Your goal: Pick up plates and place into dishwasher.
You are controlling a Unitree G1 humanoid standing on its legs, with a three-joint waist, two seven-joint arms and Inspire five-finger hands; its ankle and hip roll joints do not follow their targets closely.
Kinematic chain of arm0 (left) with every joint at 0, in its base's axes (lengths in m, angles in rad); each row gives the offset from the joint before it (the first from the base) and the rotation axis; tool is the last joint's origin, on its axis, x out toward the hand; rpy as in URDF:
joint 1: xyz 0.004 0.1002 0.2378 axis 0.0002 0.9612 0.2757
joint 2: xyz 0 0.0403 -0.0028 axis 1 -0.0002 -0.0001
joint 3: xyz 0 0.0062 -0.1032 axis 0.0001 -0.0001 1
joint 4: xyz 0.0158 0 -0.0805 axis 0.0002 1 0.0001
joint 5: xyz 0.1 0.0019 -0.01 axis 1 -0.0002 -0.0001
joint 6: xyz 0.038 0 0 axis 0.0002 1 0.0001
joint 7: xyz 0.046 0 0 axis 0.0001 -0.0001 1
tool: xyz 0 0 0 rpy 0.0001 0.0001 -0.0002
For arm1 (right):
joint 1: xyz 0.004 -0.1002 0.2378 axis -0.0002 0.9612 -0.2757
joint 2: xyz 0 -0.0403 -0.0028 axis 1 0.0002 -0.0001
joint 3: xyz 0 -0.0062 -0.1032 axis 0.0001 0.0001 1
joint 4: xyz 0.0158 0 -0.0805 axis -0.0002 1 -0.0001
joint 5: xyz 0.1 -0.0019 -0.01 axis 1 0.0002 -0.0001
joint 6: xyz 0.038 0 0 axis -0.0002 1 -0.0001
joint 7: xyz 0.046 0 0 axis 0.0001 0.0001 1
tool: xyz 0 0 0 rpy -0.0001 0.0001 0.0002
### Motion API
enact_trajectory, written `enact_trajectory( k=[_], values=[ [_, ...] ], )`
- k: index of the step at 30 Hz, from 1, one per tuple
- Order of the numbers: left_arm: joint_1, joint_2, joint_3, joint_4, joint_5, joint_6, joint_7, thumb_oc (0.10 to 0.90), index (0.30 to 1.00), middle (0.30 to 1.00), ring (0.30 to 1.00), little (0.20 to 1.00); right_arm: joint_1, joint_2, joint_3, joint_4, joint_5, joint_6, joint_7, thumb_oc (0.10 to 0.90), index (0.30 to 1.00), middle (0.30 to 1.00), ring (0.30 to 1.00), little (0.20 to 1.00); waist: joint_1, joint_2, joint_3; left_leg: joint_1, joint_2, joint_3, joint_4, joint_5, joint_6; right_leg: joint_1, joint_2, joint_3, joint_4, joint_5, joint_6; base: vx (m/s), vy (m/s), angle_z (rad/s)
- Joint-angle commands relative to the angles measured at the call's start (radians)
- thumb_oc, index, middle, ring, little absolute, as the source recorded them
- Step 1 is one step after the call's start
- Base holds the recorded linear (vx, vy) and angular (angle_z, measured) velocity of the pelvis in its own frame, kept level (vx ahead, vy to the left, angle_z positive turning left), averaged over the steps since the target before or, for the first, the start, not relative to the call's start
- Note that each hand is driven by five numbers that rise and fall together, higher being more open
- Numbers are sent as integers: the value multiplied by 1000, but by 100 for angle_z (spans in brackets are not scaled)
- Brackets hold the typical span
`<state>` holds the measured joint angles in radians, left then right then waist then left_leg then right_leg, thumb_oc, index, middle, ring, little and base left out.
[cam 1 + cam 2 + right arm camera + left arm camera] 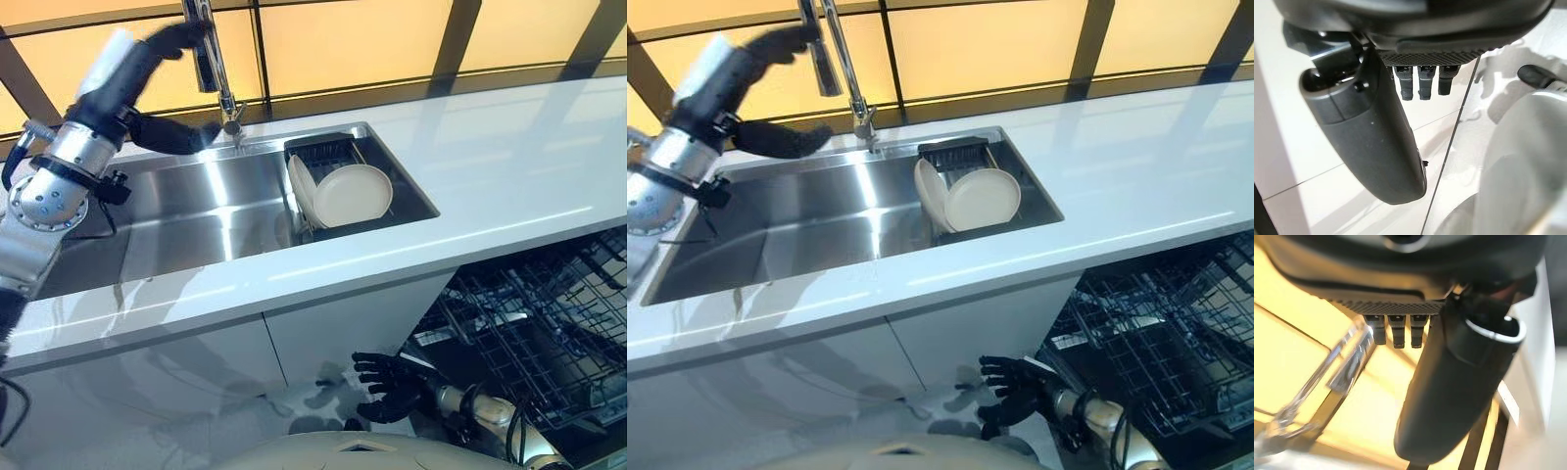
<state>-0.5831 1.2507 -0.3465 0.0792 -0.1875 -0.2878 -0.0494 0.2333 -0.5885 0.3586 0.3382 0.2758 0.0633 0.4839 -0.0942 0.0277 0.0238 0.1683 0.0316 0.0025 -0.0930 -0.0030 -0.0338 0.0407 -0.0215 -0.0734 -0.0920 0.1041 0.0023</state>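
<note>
Ceramic plates (351, 194) at sink's (196, 196) three o'clock look stiff, slick, breakable (grip rims); left hand (162, 83) spread, right hand (390, 384) spread.

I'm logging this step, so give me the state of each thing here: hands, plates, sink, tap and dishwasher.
Left hand: open, raised by the tap, holding nothing.
Right hand: open, low in front of the cabinet, holding nothing.
Plates: standing on edge in the sink's rack.
Sink: holds only the rack and plates.
Tap: no water seen running.
Dishwasher: open, rack pulled out, no plates in it.
</note>
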Motion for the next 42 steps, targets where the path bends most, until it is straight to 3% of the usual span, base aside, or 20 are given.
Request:
enact_trajectory(
  k=[1,7,18,42],
  values=[
    [-184,42,11,13,13,-17,-59,800,900,900,900,900,-47,-40,-7,-78,74,-68,16,800,900,900,900,900,-34,12,-36,-34,-53,77,6,-14,49,63,18,32,5,-64,60,0,0,0],
    [-329,84,-138,65,-31,31,-161,800,900,900,900,900,-52,-49,19,-66,78,-73,-2,800,900,900,900,900,-44,28,-29,-26,-52,92,6,-15,48,67,17,32,5,-64,65,7,6,-3],
    [-437,42,-259,117,-38,75,-240,800,900,900,900,900,-67,-45,53,-44,82,-77,-14,800,900,900,900,900,-59,37,-22,-21,-54,101,6,-18,48,68,15,35,6,-66,68,4,6,-2],
    [-390,-12,-267,242,-36,57,-313,800,900,900,900,900,-60,-40,59,-31,76,-94,-36,800,900,900,900,900,-79,31,-8,-19,-52,123,6,-20,51,61,18,50,7,-60,72,-1,0,-1]
  ],
)
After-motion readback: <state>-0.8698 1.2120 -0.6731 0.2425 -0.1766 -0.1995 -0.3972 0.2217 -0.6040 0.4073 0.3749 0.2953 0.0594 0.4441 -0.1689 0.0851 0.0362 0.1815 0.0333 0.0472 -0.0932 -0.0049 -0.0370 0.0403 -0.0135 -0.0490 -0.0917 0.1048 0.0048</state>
